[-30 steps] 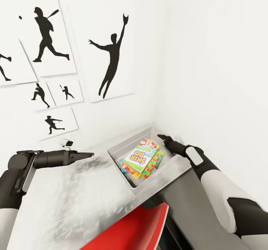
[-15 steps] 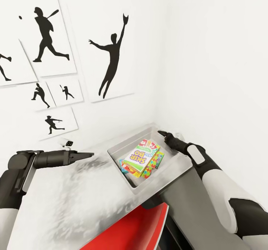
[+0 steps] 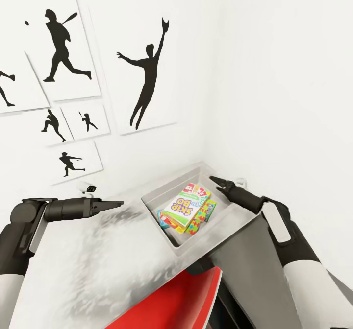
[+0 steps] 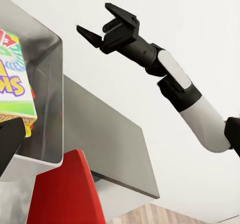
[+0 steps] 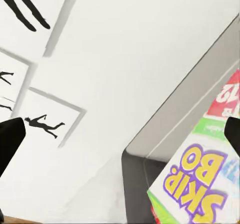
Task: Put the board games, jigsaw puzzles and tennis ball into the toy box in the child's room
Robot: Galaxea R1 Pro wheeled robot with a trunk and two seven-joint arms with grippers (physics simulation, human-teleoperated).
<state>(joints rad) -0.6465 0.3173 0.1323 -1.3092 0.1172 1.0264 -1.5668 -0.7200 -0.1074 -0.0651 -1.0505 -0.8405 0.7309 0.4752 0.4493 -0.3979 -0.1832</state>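
The light-grey toy box stands on the table in the room's corner. In it a SKIP-BO board game lies tilted on top of a multicoloured jigsaw puzzle. A blue and red edge peeks out beneath the game. My right gripper hovers open over the box's far right rim, holding nothing; the left wrist view shows its fingers spread. My left gripper is open and empty above the table, left of the box. The tennis ball and the bed are out of view.
A red chair is tucked under the table's front edge, just below the toy box. White walls with black baseball silhouettes close the corner behind and to the right. A small white fitting sits at the wall base.
My right arm has drawn back to the right and rolled at the wrist, its gripper staying over the box's far rim. The left arm and the toys have not moved.
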